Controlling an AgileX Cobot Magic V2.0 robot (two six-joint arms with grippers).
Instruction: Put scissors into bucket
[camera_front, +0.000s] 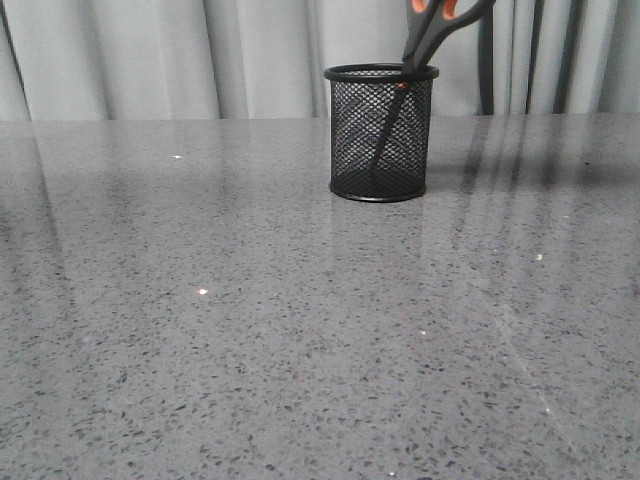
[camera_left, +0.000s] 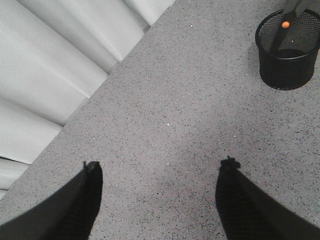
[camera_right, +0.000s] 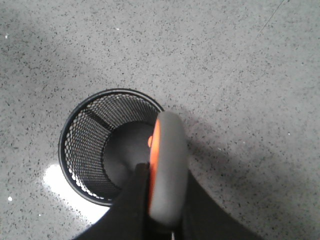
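A black wire-mesh bucket (camera_front: 381, 133) stands near the far edge of the speckled grey counter (camera_front: 250, 330). The scissors (camera_front: 428, 40), grey handles lined orange, lean blades-down inside it. The right pincer (camera_right: 167, 227) pinches their handle from above; the left pincer (camera_left: 159, 200) hangs spread.

The table (camera_front: 250, 330) looks like polished grey stone with dark speckles, smooth and glossy enough to mirror the curtain. The curtain (camera_front: 150, 55) is pale cloth, matt, in soft folds. The bucket (camera_front: 380, 133) is black wire mesh metal with a solid smooth rim and base. The scissors (camera_front: 435, 30) have matt grey plastic handles with an orange lining.
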